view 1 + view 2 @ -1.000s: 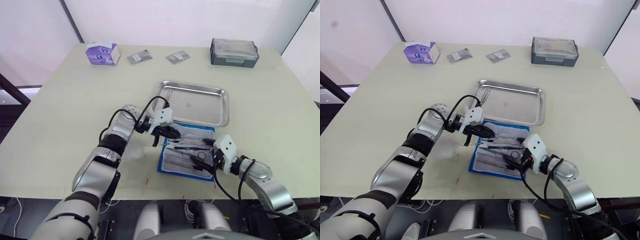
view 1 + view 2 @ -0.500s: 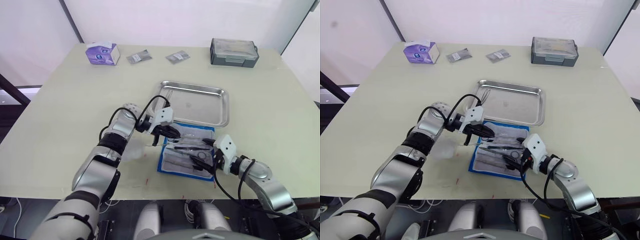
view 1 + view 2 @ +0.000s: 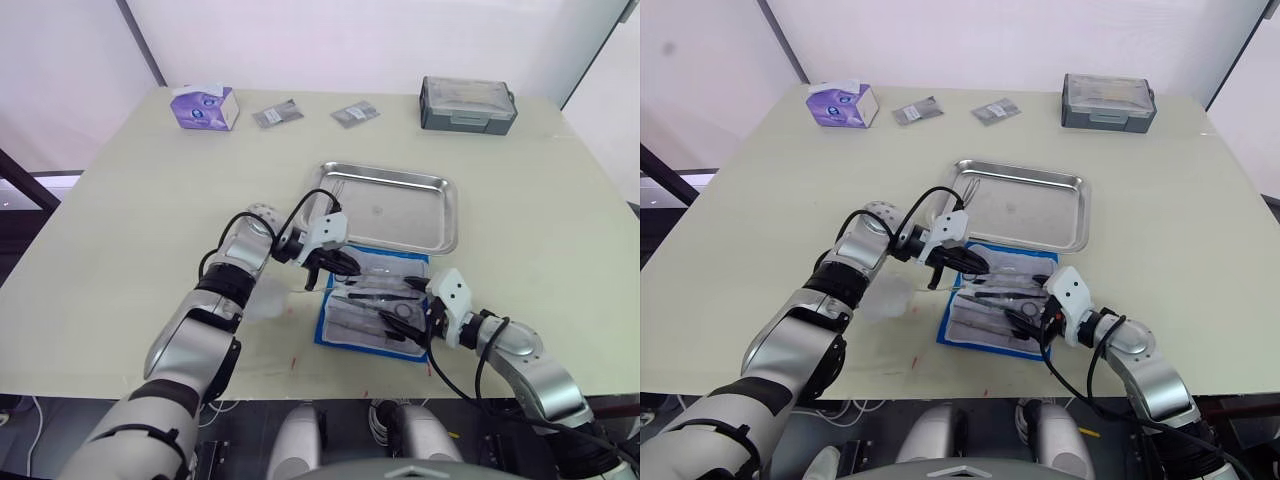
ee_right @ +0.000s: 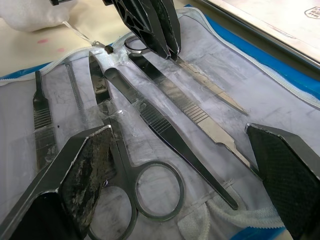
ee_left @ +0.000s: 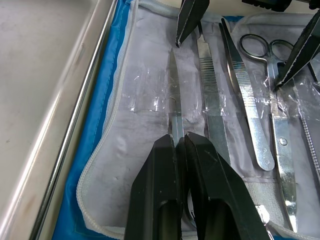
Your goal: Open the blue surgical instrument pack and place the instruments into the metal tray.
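Pack: we see the flat bright-blue surgical instrument pack [image 3: 373, 310] lying unfolded on the pale cream table [image 3: 120, 220], whitish pocketed lining up, its far edge just beside the near rim of the tray.
Instruments: slim silver metal tools lie side by side under clear pocket strips in the lining. We make out ring-handled scissors [image 4: 142, 187], ridged tweezers [image 4: 170, 137] and a thin flat blade-like tool [image 5: 174, 102].
Left gripper: the left gripper [image 5: 180, 141] sits over the pack's left part, its two black fingers pinched together on a ring-handled, scissors-like tool, which lies in the lining.
Right gripper: the right gripper [image 4: 187, 145] is low over the pack's near right part, fingers spread wide apart with the scissors and tweezers between them; we see nothing held.
Tray: the shallow shiny stainless-steel rectangular tray [image 3: 440, 205] lies just beyond the pack; one thin metal tool [image 3: 334, 189] lies in its left end.
Far edge of table: a purple tissue box [image 3: 205, 106] at left, two small grey packets [image 3: 278, 114] [image 3: 355, 113] in the middle, a grey lidded box [image 3: 468, 104] at right, all well apart from the pack.
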